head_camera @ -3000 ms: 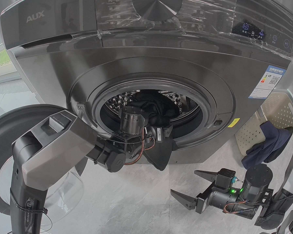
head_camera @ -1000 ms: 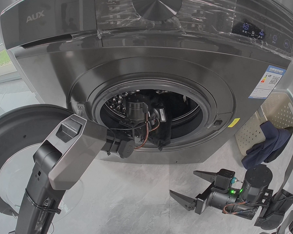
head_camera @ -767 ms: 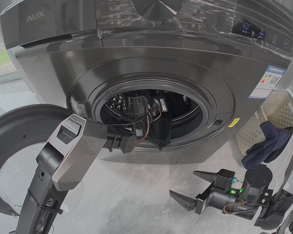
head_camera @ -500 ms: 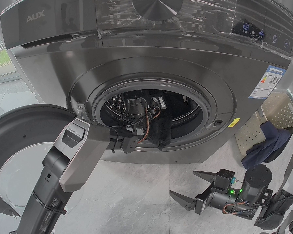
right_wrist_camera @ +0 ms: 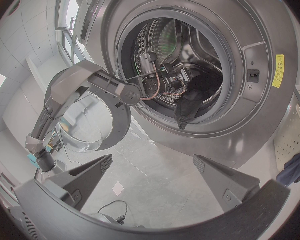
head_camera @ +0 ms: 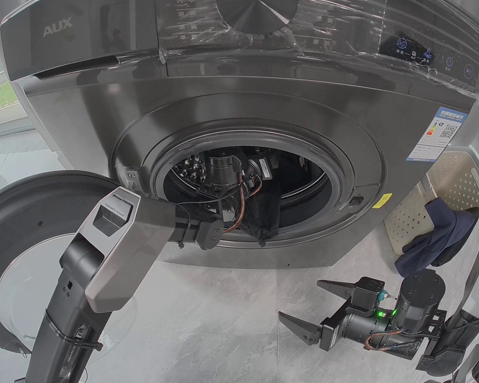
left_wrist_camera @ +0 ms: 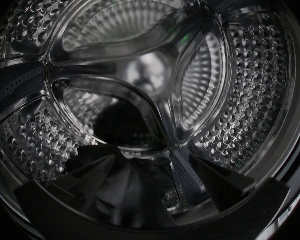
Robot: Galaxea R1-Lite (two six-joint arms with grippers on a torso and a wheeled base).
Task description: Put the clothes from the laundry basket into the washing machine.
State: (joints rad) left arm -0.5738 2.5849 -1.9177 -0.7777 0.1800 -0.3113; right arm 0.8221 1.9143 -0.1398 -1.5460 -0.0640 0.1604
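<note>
Two garments show. A black garment [head_camera: 263,208] lies in the mouth of the washing machine [head_camera: 90,113], mostly inside the drum [left_wrist_camera: 250,84], with one end hanging over the lower door rim toward the floor [head_camera: 213,315]. A navy garment [head_camera: 436,235] drapes over the front edge of the cream laundry basket [head_camera: 457,179], which stands just beside the machine on the robot's right.

The left arm goes in through the round opening, and the left end effector [left_wrist_camera: 149,164] is inside the drum. Its fingers stand spread wide with the black cloth bunched low between them. They seem not to pinch it, though the drum is dim and the contact is hard to judge.

The right end effector [head_camera: 303,300] hangs low over the floor in front of the machine, near the basket. Its jaws are wide apart and hold nothing. The machine's door [head_camera: 16,214] is swung fully open on the robot's left.
</note>
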